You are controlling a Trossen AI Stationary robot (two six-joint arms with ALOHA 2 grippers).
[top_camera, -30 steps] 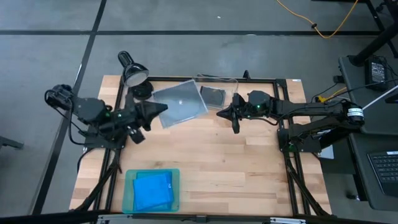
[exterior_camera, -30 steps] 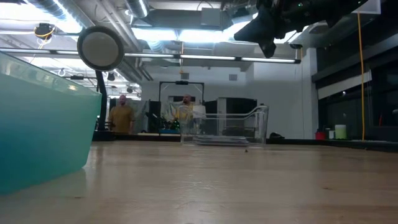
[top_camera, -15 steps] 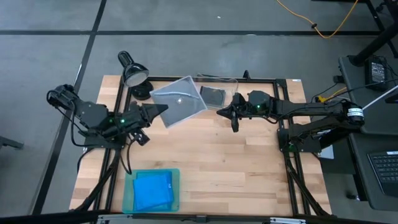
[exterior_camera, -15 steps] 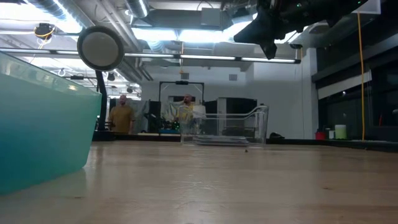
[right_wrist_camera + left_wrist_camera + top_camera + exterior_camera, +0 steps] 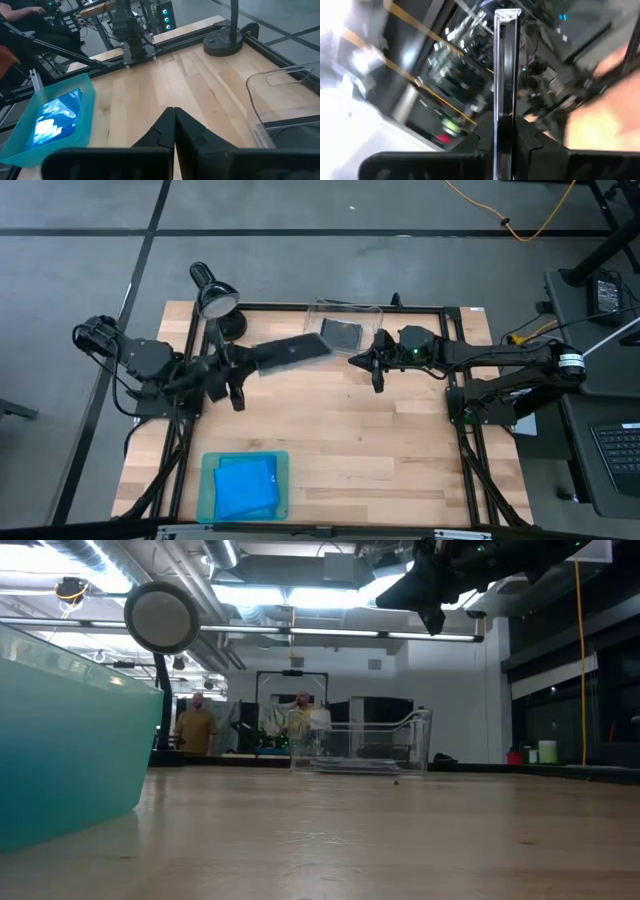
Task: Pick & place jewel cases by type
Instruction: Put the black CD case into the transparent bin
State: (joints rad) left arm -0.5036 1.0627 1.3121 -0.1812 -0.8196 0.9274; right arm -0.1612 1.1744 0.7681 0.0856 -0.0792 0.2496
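The grey jewel case [image 5: 290, 352] is pinched in the left gripper [image 5: 243, 360], lifted above the tabletop near the far edge, just beside the clear bin [image 5: 350, 320]. Half a sec ago it showed its broad pale face to the high view; now it reads as a dark narrow band, so the wrist has rolled it towards edge-on. In the left wrist view the case [image 5: 506, 75] stands as a thin upright sliver between the two fingers [image 5: 532, 145], clamped on its lower end. Judgement: it's being turned for slotting into the bin, where one dark case [image 5: 343, 334] already lies; drop not yet made.

Blue cases [image 5: 246, 487] sit stacked in the teal tray [image 5: 208, 498] at the near edge, left of centre, so that type looks sorted; can't count the stack.

Right gripper [image 5: 376, 370] hovers by the bin's right side, fingers pressed together, empty, unmoved over the last sec. Lamp [image 5: 214, 298] at the far left corner.

No brand, label or readable writing anywhere; the case's print is too blurred to make out.
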